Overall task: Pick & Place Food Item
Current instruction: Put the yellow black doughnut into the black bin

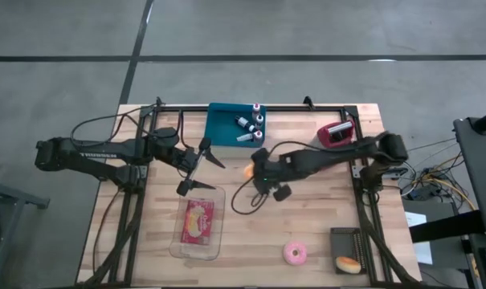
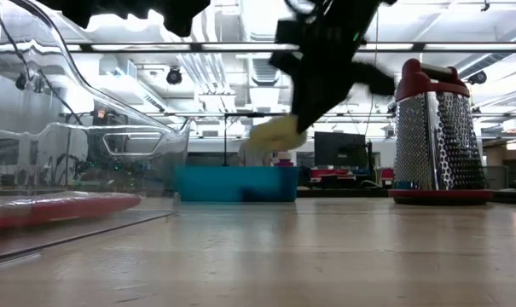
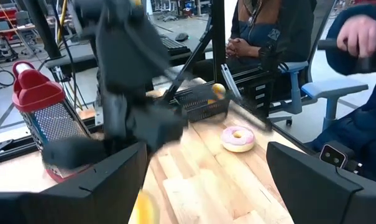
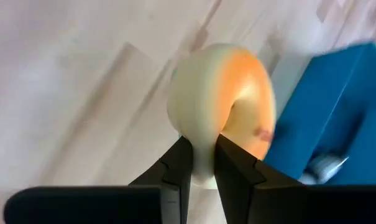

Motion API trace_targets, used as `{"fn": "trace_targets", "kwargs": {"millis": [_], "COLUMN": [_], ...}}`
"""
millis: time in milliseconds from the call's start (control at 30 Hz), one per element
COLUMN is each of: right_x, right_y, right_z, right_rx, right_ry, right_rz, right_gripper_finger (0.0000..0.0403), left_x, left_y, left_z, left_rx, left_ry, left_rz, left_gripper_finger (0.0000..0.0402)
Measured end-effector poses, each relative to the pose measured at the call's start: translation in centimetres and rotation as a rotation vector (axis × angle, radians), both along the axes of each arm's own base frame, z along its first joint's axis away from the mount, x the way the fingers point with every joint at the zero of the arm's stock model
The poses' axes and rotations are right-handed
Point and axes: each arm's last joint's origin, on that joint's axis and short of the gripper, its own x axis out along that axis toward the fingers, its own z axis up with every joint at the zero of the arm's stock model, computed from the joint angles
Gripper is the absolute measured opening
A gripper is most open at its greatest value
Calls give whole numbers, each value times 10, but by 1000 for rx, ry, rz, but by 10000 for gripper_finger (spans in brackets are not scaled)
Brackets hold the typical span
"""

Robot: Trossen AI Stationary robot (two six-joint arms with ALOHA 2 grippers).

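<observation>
Orange-glazed doughnut (image 4: 222, 106) is pinched by its rim in the right gripper (image 4: 203, 163), lifted off the wooden table (image 1: 307, 217) just beside the blue bin (image 1: 222, 124). The left gripper (image 1: 196, 170), fingers spread apart, hovers near that bin, above the clear container (image 1: 198, 223).

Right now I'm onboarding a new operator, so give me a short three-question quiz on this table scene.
1. True or false: the right pincer is shut on the orange doughnut.
2. Which sits in the clear container? A) a pink doughnut B) a red packet C) a grater
3. Fill in: the left pincer is ____ and holds nothing.

Key:
1. True; it pinches the doughnut's rim, lifted above the table.
2. B, the red packet; the pink doughnut lies on the bare wood.
3. open
</observation>
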Motion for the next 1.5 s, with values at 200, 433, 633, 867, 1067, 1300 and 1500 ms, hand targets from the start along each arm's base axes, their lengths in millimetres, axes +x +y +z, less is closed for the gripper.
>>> {"fn": "trace_targets", "kwargs": {"millis": [200,433,633,867,1067,1300,1500], "right_x": [-31,-53,-62,-74,-82,-94,-101], "right_y": [15,33,42,45,54,75,95], "right_z": [24,37,57,82,85,85,85], "right_rx": [188,399,586,715,779,764,712], "right_ry": [66,251,370,509,629,713,682], "right_rz": [-110,-303,-465,-628,-640,-643,-674], "right_gripper_finger": [56,56,56,56,56,56,56], "left_x": [0,0,0,0,0,0,0], "left_y": [0,0,0,0,0,0,0], "left_z": [0,0,0,0,0,0,0], "left_rx": [0,0,0,0,0,0,0], "left_ry": [1,1,1,0,0,0,0], "left_rz": [0,0,0,0,0,0,0], "left_gripper_finger": [339,339,339,339,339,339,339]}}
